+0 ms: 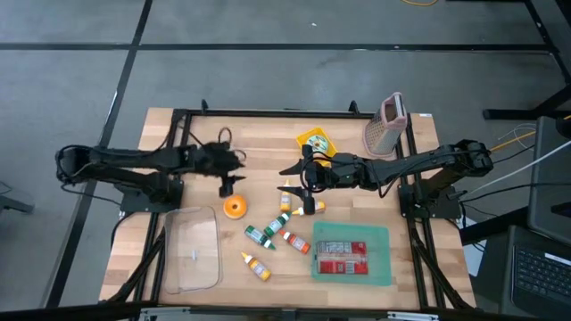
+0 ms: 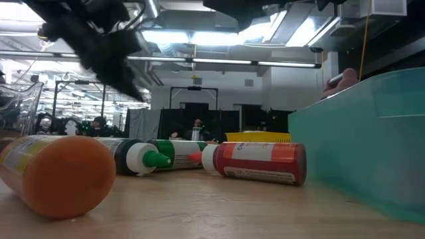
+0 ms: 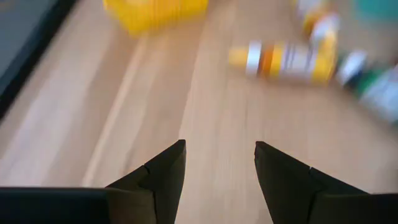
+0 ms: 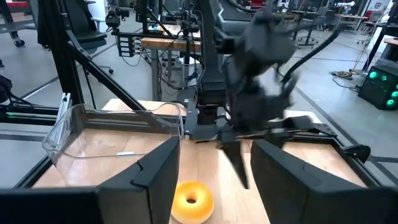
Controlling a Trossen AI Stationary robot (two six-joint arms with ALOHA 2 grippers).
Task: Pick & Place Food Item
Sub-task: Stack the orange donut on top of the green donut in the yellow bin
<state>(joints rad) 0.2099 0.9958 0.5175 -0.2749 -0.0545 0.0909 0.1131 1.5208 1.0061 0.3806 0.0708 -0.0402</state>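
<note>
An orange donut [image 1: 235, 207] lies flat on the wooden table [image 1: 178, 134]; in the right wrist view the donut [image 4: 191, 200] shows low between the fingers, some way ahead of them. My left gripper [image 1: 239, 160] hangs over the table, to the far side of the donut. It is open [image 3: 219, 155] with only bare wood between its fingers. My right gripper [image 1: 289, 169] is raised to the right of the donut, points about level toward the left arm and is open [image 4: 214, 155]. Neither gripper touches anything.
A clear plastic container [image 1: 192, 250] stands near-left of the donut. Several small sauce bottles [image 1: 268, 236] lie scattered right of it, also bottles [image 2: 255, 161] in the low view. A teal tray [image 1: 379, 236] holds a red packet. A yellow basket [image 1: 314, 141] and a grater [image 1: 385, 125] sit at the far edge.
</note>
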